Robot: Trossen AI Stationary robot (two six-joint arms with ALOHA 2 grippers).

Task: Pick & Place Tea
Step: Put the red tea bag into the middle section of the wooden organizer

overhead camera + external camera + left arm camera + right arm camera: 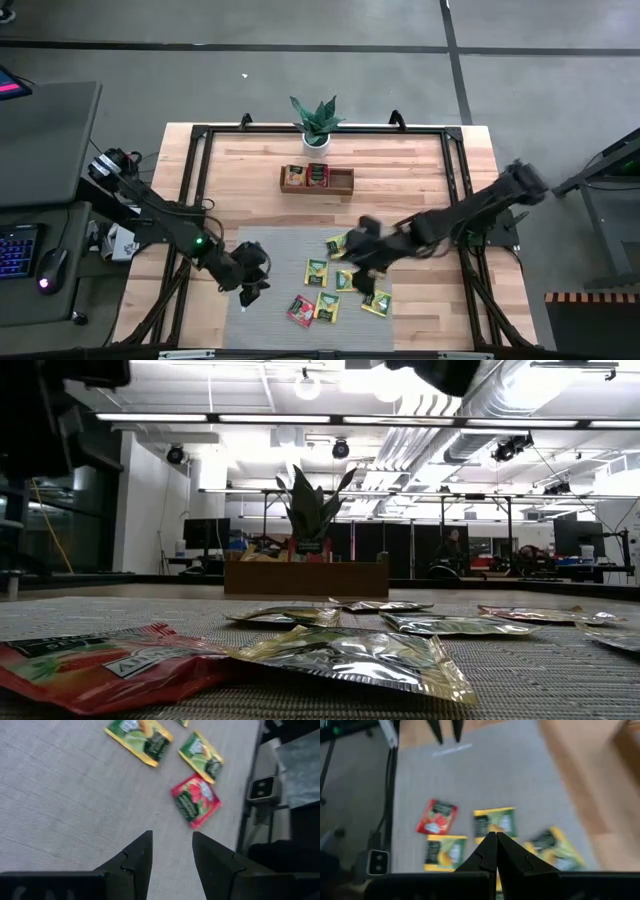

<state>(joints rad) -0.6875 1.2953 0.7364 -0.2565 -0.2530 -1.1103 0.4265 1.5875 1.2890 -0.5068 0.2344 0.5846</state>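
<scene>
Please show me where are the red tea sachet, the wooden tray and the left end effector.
red tea sachet [196,801]: left wrist view, middle of its printed face.
wooden tray [342,181]: high view, its bare right compartment.
left end effector [171,854]: left wrist view, gap midway between its fingertips.

left tool [172,857]: fingers apart, empty | right tool [496,851]: fingers together

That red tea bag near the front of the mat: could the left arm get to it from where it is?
Probably yes. The left gripper hangs open over bare mat, and the red tea bag lies flat just ahead with nothing between them.
</scene>
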